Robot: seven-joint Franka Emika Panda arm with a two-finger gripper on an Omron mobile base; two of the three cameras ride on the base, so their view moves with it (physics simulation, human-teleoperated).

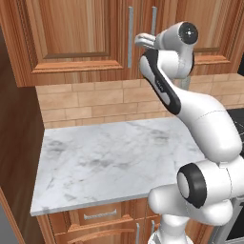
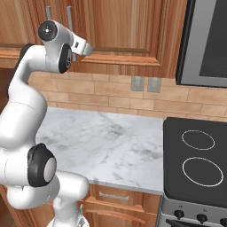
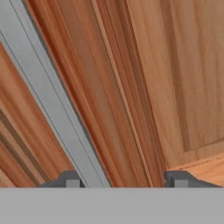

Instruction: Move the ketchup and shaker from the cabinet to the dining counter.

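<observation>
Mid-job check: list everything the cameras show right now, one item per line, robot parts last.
Reddish-brown wooden wall cabinet: one, doors closed, above the counter.
Long metal bar handles: two, grey, vertical on the doors.
White-grey marble counter: one, below the cabinet.
Tan brick tile backsplash: one, behind the counter.
Black cooktop: one, right of the counter.
Grey wall outlets: two, on the backsplash.
Wooden lower drawers: brown, under the counter.
Gripper: one, dark fingers astride one handle.
</observation>
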